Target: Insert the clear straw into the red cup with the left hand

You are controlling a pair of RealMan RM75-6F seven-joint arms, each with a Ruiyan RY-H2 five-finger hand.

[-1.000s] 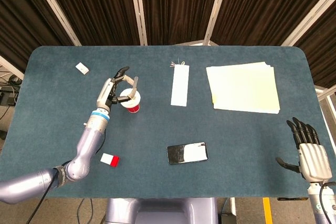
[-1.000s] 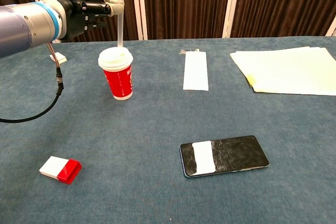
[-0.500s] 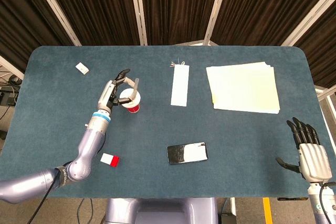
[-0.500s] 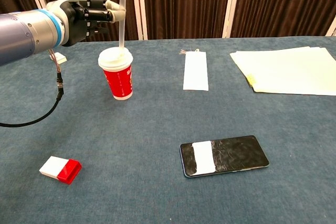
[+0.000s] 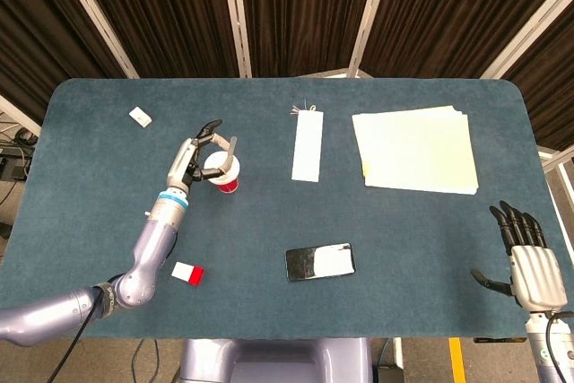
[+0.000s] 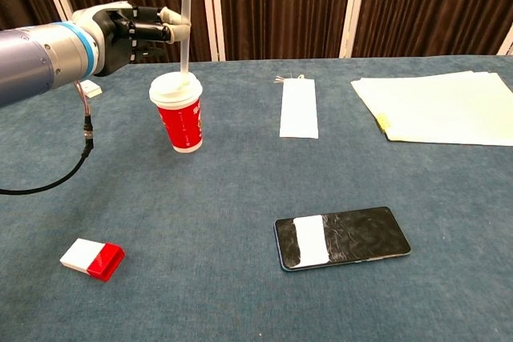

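Note:
The red cup (image 6: 182,123) with its white lid (image 5: 216,168) stands upright on the left half of the table. My left hand (image 6: 132,32) hovers just above and to the left of it, pinching the clear straw (image 6: 185,18) between thumb and fingertips. The straw stands nearly vertical, and its lower end meets the lid at the centre hole. From the head view the left hand (image 5: 193,158) sits beside the cup, the straw (image 5: 231,149) rising past the rim. My right hand (image 5: 531,262) hovers open above the table's near right corner, holding nothing.
A white paper sleeve (image 5: 307,149) lies behind the table's middle. A stack of pale papers (image 5: 416,150) covers the far right. A black phone (image 6: 342,237) lies near the front centre. A red-and-white block (image 6: 92,259) sits front left, a small white block (image 5: 140,116) far left.
My left hand has come down slightly with the straw, whose lower end now reaches the lid. The right hand has not moved.

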